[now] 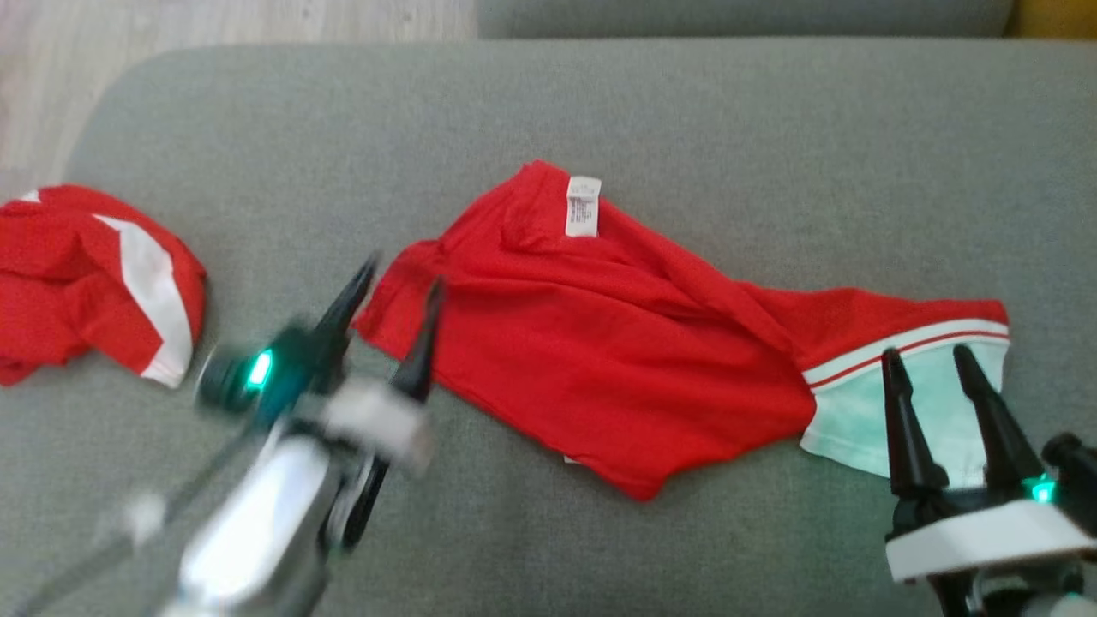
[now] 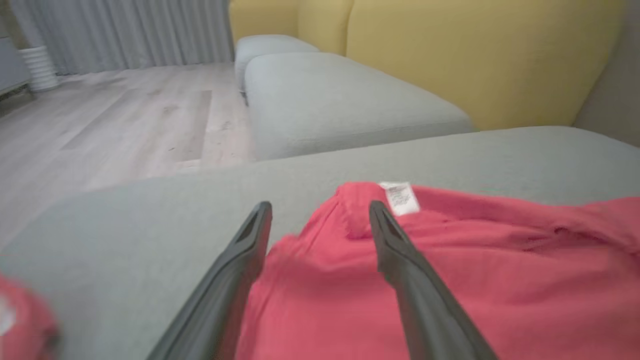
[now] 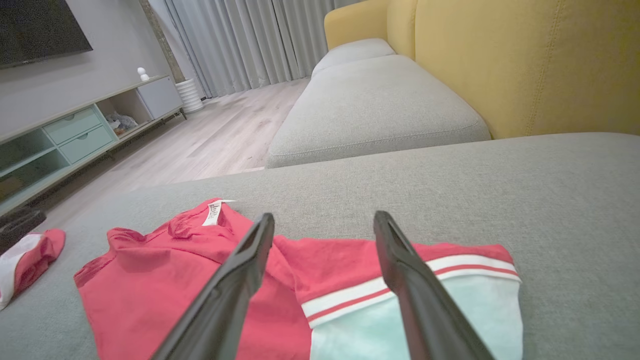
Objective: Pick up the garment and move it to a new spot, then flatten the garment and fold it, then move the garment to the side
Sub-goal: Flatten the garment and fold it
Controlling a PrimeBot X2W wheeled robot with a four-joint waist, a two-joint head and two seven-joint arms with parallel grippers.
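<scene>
The garment (image 1: 617,343) is red with a white care label and a pale mint part with a white and red stripe at its right end. It lies rumpled across the middle of the grey cushion (image 1: 600,111). My left gripper (image 1: 398,283) is open, blurred, over the garment's left edge (image 2: 320,280). My right gripper (image 1: 930,358) is open above the mint end (image 3: 415,320). Nothing sits between either pair of fingers.
A second red and white garment (image 1: 86,274) lies bunched at the cushion's left end (image 3: 25,260). Behind are another grey cushion (image 3: 375,105), a yellow sofa back (image 3: 530,65), wooden floor (image 2: 125,115), curtains and a TV cabinet (image 3: 75,135).
</scene>
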